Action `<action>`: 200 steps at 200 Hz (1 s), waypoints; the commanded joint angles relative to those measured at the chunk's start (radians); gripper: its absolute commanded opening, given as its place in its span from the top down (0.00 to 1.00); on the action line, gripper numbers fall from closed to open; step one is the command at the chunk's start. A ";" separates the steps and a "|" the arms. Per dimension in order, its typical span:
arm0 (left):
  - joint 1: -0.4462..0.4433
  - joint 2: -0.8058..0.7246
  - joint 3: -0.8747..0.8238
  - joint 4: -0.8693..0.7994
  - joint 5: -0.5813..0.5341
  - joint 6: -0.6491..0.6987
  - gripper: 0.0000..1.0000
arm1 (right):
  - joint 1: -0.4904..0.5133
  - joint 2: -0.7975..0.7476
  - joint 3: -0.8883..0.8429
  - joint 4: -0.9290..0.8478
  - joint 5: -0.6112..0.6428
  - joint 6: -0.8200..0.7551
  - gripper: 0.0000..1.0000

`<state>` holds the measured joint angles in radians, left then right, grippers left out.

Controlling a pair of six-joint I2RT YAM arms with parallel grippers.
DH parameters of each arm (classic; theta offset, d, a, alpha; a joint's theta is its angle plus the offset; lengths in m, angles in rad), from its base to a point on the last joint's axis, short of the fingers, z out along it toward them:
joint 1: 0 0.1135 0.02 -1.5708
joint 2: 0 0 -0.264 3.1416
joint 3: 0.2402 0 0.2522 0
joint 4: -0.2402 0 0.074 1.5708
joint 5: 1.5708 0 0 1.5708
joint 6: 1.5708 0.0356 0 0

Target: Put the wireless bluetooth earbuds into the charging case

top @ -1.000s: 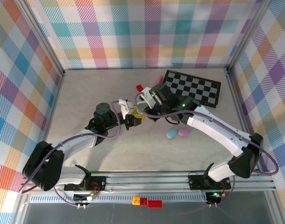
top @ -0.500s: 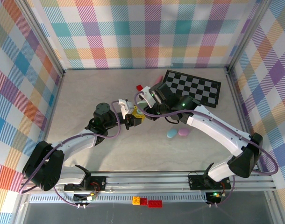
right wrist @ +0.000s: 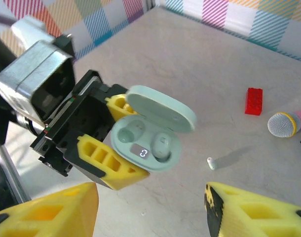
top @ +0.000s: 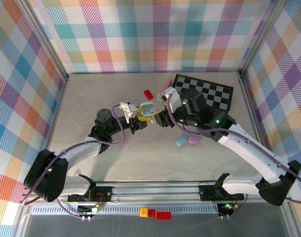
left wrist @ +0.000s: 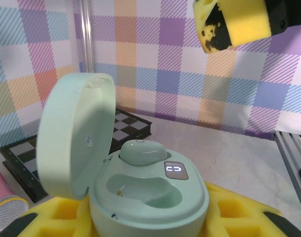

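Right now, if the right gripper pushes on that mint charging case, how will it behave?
The mint charging case looks smooth and rounded, so it could slip or twist between the left gripper's foam pads. Its open hinged lid would probably swing if nudged.

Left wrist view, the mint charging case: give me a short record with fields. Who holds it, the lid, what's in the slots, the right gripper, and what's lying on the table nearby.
item: mint charging case
held by: left gripper, yellow pads clamped on the case's sides
lid: lid swung open, standing up
slots: one mint earbud seated; other slot empty
display: lit on the case's front edge
right gripper: right gripper open, nothing between its pads, facing the case
on table: red brick; toy microphone
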<state>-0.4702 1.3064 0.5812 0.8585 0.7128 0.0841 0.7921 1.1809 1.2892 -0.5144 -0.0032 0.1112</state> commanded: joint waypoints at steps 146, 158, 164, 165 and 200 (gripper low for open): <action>0.104 -0.111 -0.068 0.254 -0.011 -0.220 0.66 | -0.261 0.619 -0.007 0.211 -0.328 0.495 0.59; 0.104 -0.120 -0.073 0.252 -0.010 -0.225 0.66 | -0.262 0.691 0.044 0.213 -0.342 0.488 0.59; 0.104 -0.124 -0.076 0.249 -0.009 -0.227 0.66 | -0.262 0.732 0.074 0.205 -0.350 0.485 0.59; 0.104 -0.125 -0.076 0.248 -0.009 -0.227 0.66 | -0.262 0.737 0.077 0.202 -0.351 0.484 0.59; 0.104 -0.151 -0.080 0.211 -0.004 -0.224 0.66 | -0.261 0.887 0.187 0.196 -0.407 0.483 0.49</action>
<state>-0.3759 1.1904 0.5091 1.0492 0.6907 -0.1234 0.5274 2.0075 1.4101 -0.3264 -0.3370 0.5903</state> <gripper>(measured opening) 0.365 0.476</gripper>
